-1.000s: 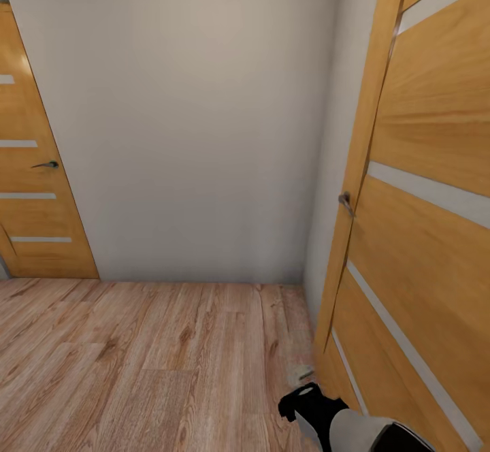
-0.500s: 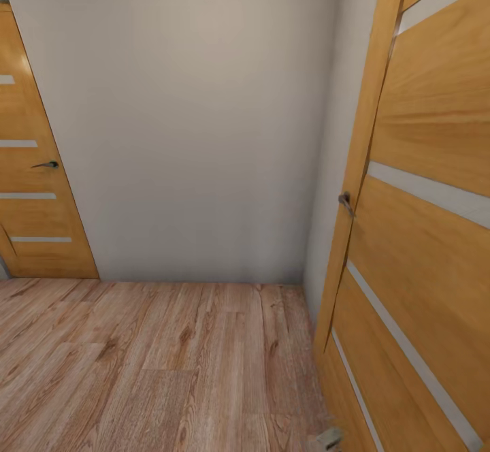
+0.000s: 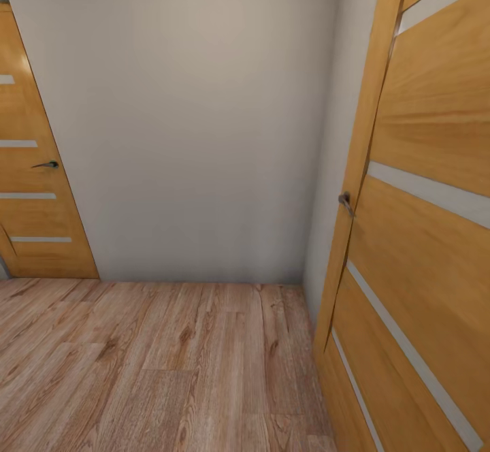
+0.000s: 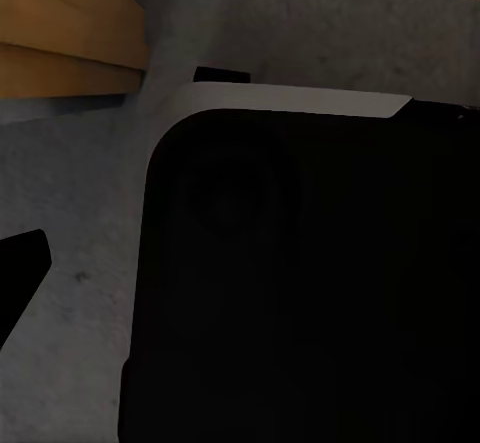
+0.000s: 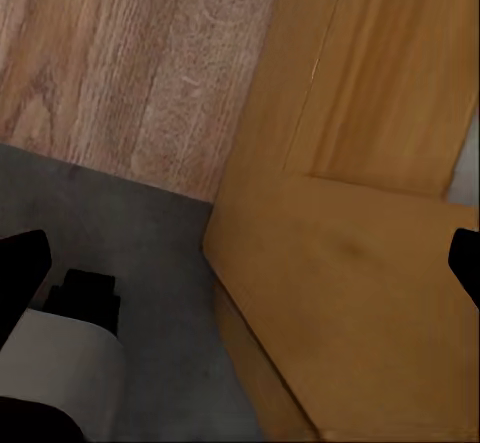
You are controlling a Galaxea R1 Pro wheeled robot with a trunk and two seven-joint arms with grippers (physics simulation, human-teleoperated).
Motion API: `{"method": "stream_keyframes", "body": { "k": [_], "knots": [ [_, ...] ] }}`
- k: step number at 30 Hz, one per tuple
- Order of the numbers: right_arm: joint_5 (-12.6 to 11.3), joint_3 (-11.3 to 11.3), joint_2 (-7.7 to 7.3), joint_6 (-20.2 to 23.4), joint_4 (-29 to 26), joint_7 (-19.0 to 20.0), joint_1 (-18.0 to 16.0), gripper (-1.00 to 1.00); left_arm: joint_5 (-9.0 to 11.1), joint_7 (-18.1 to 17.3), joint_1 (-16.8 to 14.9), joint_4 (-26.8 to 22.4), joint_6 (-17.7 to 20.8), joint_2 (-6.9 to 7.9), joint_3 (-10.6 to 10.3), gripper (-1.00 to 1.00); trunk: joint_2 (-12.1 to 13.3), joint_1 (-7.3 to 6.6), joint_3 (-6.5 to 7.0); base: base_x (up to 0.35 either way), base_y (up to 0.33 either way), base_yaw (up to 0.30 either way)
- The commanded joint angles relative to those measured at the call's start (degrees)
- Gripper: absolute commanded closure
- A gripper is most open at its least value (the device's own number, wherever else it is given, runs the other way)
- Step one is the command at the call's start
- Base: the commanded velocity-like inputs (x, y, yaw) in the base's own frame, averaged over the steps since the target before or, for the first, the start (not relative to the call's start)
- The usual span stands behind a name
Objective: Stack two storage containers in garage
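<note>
Head view: a bare grey-white wall straight ahead and a light plank floor below it. There's a closed orange door with a lever handle off to the left. A second orange door stands open, close on the right.

Right wrist view: the right gripper is spread wide, a black fingertip at each edge and nothing between them. That open door's panel sits right in front of it, blocking the way. Under it lies grey concrete floor, meeting the planks just past.

The left gripper shows just one dark fingertip, so I cannot tell its spread. The robot's black body crowds in beside it, over the same speckled grey floor.
</note>
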Motion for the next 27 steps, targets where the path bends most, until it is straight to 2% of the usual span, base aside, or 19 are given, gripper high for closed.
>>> {"method": "stream_keyframes", "body": {
  "k": [1, 5, 6, 10, 16, 22, 27],
  "knots": [
    [-0.54, 0.51, -0.11, -0.65, 0.16, -0.04, 0.55, -1.00, 0.47, -0.07, -0.03, 0.03, -0.15, -0.01, 0.03, -1.00, -0.03, 0.00, -0.05, 0.000, 0.000, 0.000],
    [-0.62, 0.51, -0.39, -2.50, 0.20, 0.00, 3.30, -1.00, 0.46, -0.07, -0.03, 0.03, -0.15, -0.05, 0.02, -1.00, -0.03, 0.00, -0.05, 0.000, 0.000, 0.000],
    [-0.81, 0.51, -0.44, -3.93, 0.23, 0.02, 5.92, -1.00, 0.45, -0.07, -0.03, 0.03, -0.15, -0.06, 0.02, -1.00, -0.03, 0.00, -0.05, 0.000, 0.000, 0.000],
    [-0.90, 0.51, -0.33, -4.15, 0.25, 0.08, 7.77, -1.00, 0.45, -0.07, -0.03, 0.03, -0.15, -0.08, 0.02, -1.00, -0.03, 0.00, -0.05, 0.000, 0.000, 0.000],
    [-1.04, 0.51, -0.22, -4.05, 0.25, 1.24, 9.49, -1.00, 0.45, -0.07, -0.03, 0.03, -0.15, -0.08, 0.02, -1.00, -0.03, 0.00, -0.05, 0.000, 0.000, 0.000],
    [-1.14, 0.43, -0.34, -4.03, 0.25, 7.89, 11.45, -1.00, 0.45, -0.07, -0.03, 0.03, -0.07, -0.08, 0.02, -1.00, -0.03, 0.00, -0.05, 0.000, 0.000, 0.000],
    [-1.15, 0.43, -0.31, -4.03, 0.25, 8.08, 11.48, -1.00, 0.45, -0.05, -0.03, 0.03, -0.07, -0.11, 0.02, -1.00, -0.03, 0.00, -0.05, 0.000, 0.000, 0.000]
  ]
}}
